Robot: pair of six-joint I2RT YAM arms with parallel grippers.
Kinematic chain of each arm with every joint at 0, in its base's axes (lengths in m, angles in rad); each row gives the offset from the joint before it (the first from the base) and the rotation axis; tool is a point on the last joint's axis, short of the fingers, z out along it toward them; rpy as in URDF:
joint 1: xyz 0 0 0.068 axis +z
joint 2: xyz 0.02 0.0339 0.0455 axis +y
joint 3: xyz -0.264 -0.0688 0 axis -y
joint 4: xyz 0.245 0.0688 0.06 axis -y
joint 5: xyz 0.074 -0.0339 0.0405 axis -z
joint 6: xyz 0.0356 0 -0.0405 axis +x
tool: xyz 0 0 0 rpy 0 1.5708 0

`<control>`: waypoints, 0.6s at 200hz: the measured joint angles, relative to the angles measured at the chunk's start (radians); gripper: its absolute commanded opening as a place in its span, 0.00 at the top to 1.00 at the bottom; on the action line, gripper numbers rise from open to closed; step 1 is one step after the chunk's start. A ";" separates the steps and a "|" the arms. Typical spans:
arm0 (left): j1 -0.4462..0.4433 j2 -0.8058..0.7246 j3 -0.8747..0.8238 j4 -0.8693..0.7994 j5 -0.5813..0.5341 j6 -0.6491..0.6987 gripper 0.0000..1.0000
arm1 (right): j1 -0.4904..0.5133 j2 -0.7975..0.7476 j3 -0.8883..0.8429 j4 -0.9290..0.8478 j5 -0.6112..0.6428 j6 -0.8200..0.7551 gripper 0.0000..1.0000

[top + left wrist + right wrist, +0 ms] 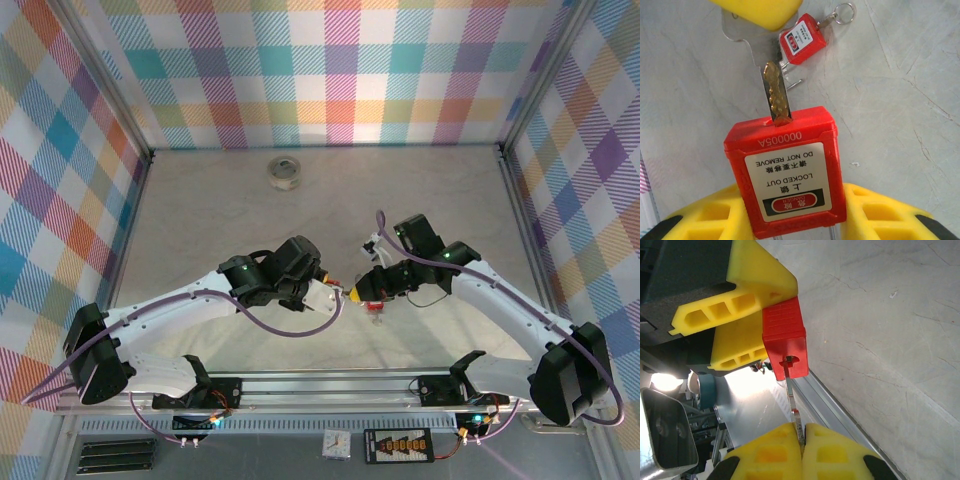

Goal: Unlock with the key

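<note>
Clamped padlock (785, 175) in part-closed left gripper (790, 215); pinched key (776, 95), tip sunk into padlock just ahead, in fully closed right gripper (802, 432); probably needed twisting next.

Pastel plaid walls (340, 70) close in a pale grey, faintly veined surface (450, 190) on three sides, aluminium posts (105, 80) at the corners. What looks like a tape roll (284, 172) lies near the back wall. A metal rail (330, 385) runs along the near edge.

A red padlock (790, 170) with a white "locked out" label has the brass key (776, 97) tip in its keyhole.
</note>
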 measured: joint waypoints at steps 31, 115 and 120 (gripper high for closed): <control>0.000 0.000 0.000 -0.001 0.007 -0.027 1.00 | -0.002 0.004 0.000 0.000 -0.008 -0.003 1.00; -0.009 -0.027 -0.036 0.010 -0.003 -0.055 1.00 | -0.013 0.056 0.000 -0.002 -0.082 -0.026 1.00; -0.012 -0.035 -0.044 0.016 -0.010 -0.053 1.00 | -0.013 0.063 0.000 0.001 -0.091 -0.023 1.00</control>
